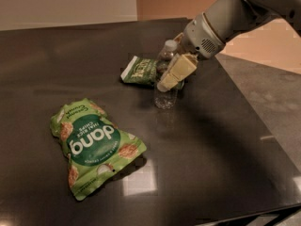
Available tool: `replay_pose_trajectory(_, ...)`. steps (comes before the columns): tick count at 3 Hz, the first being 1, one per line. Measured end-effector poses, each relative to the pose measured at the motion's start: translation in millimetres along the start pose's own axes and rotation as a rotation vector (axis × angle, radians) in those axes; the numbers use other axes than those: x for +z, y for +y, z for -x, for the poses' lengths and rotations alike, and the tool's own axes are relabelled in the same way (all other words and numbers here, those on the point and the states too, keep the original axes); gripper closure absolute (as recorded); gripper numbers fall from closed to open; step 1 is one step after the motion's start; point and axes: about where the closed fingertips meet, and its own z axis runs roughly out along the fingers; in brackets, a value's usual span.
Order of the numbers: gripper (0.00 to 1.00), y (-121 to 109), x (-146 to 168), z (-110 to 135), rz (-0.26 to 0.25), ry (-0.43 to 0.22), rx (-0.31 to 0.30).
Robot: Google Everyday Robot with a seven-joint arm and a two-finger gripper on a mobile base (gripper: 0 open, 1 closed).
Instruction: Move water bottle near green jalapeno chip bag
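Pos: my end effector (pixel 167 81) sat upper centre, against the small clear plastic water bottle (pixel 165 97) | grip: I could not tell | bottle: upright on dark desk (pixel 225 140), axis vertical, just right of flat dark green jalapeno chip bag (pixel 139 70).

A dark, glossy table (pixel 225 145) carries 3 things. The water bottle (pixel 165 97) stands upright toward the far side, just beside the flat green jalapeno chip bag (pixel 140 70). A larger bright green dong chip bag (pixel 94 142) lies well apart, nearer the front. The gripper (pixel 167 81) is at the bottle's middle.
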Motion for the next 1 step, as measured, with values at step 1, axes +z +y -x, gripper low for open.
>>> replay_pose_trajectory(1, 0.0, 0.0, 0.1, 0.0, 0.0, 0.0, 0.0)
